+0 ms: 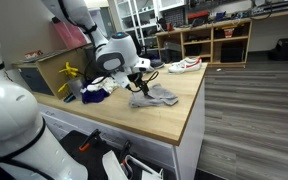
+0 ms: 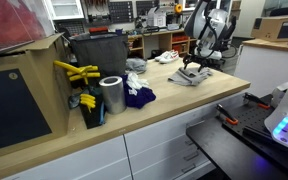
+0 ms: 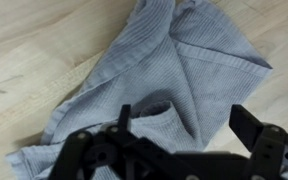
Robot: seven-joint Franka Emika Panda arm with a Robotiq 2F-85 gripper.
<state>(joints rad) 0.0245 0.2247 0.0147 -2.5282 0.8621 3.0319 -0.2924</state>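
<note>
— On the light wooden countertop [image 1: 176, 122], what lies under the black two-fingered gripper [image 1: 139, 82]?

— A crumpled grey waffle-weave cloth [image 1: 152, 97]. It is spread near the counter's front edge, with folds running across it, and in the wrist view the grey cloth [image 3: 184, 70] fills most of the picture.

— And the fingers?

— Spread wide. In the wrist view the gripper [image 3: 182, 115] has one finger on each side of a raised fold and nothing is clamped between them. I cannot tell whether the tips touch the fabric.

— Do the exterior views agree?

— Yes. In both, the gripper [image 2: 194, 62] hangs straight over the cloth [image 2: 189, 75], pointing down at it.

— What else is on the counter?

— A white sneaker with red trim [image 1: 184, 65] lies beyond the cloth, well apart from it. Further along are a bunched dark blue cloth [image 2: 137, 96] and, just beside that, an upright shiny metal cylinder [image 2: 111, 95]. A yellow plastic object [image 2: 76, 72] sticks out near the cylinder, by a cardboard box [image 2: 29, 70].
</note>
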